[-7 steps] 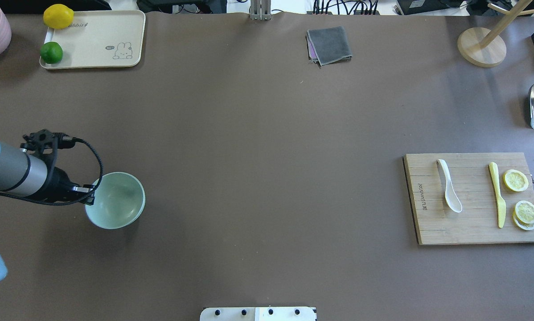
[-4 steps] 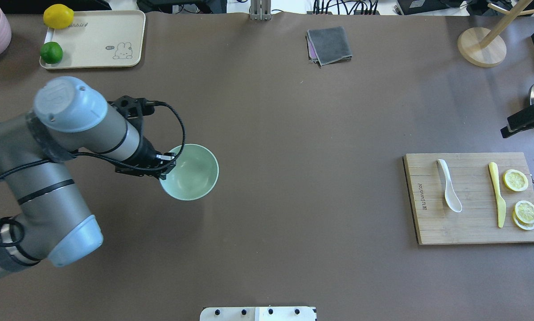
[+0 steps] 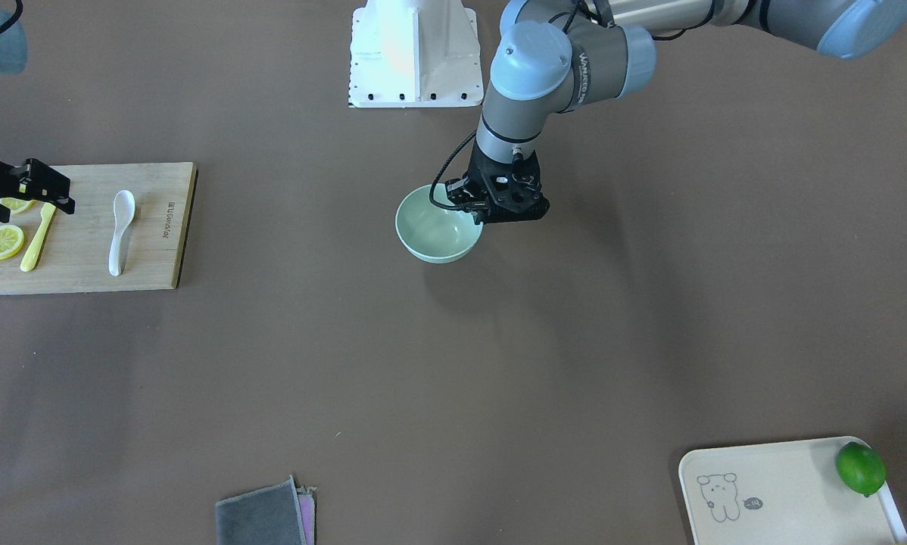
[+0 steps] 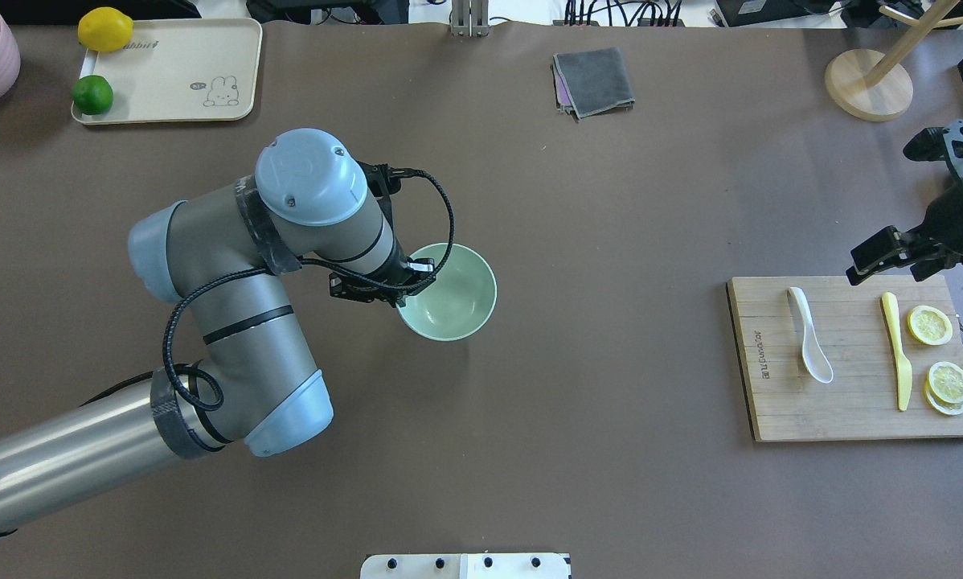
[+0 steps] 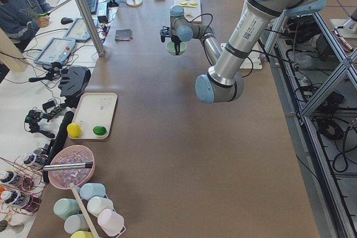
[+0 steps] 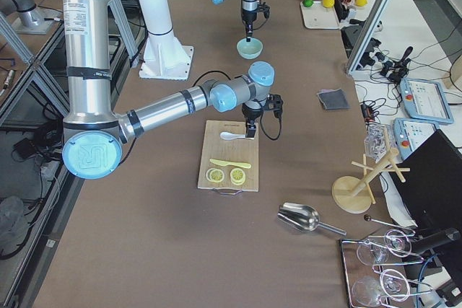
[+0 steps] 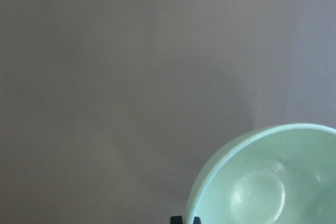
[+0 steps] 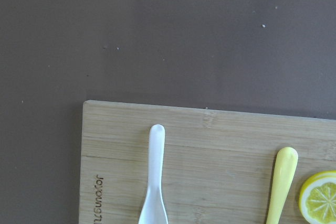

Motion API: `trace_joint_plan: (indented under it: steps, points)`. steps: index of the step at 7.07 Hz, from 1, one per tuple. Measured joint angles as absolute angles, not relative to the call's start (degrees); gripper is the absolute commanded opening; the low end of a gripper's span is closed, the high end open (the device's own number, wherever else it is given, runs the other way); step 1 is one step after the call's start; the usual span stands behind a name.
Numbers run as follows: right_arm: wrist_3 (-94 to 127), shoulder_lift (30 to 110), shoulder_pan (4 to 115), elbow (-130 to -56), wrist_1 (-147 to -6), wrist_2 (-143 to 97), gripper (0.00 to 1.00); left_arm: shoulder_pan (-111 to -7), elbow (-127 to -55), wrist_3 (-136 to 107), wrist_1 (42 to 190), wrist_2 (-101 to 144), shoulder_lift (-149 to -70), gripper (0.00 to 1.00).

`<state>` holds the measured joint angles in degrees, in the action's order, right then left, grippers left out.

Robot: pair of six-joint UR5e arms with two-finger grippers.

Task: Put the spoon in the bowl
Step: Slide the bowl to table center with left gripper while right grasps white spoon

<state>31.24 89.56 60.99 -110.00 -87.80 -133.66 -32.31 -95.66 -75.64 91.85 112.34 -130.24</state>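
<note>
1 spoon [image 4: 809, 336], white, lies flat on the bamboo board [image 4: 851, 418], scoop end toward the robot. It's near the R gripper [image 4: 867, 261], on that claw's table-centre side & a bit closer to the robot. R claw hovers over the board's far edge; it's open.

1 bowl [image 4: 449, 293], mint green, is held upright above mid-table, well apart from the R claw. L gripper [image 4: 411, 281] is clamped on its rim, on the side facing the L arm.

Also on the board: 1 yellow knife [image 4: 895, 350], just robot-ward of the R claw, roughly parallel w/ the spoon. Lemon slices [image 4: 930, 326] lie past the knife, approx. 3, 2 overlapping.

Far from both claws: 1 tray [image 4: 176, 56] w/ 1 lemon [image 4: 105, 30] + 1 lime [image 4: 92, 95], and 1 grey cloth [image 4: 594, 80].
</note>
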Motion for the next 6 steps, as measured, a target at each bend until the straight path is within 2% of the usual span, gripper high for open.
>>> trace_joint_plan:
  steps: [3,6]
  points:
    - [33.8,88.1,57.6,-107.6,-86.8,-131.7,0.94,-31.0,-90.3,-77.5,97.1,111.2,-132.6,0.0]
    - [36.1,88.3,55.7,-103.8,-80.4,-131.1,0.92,-29.6,-88.4,-78.0,98.9,109.0,-133.3,0.0]
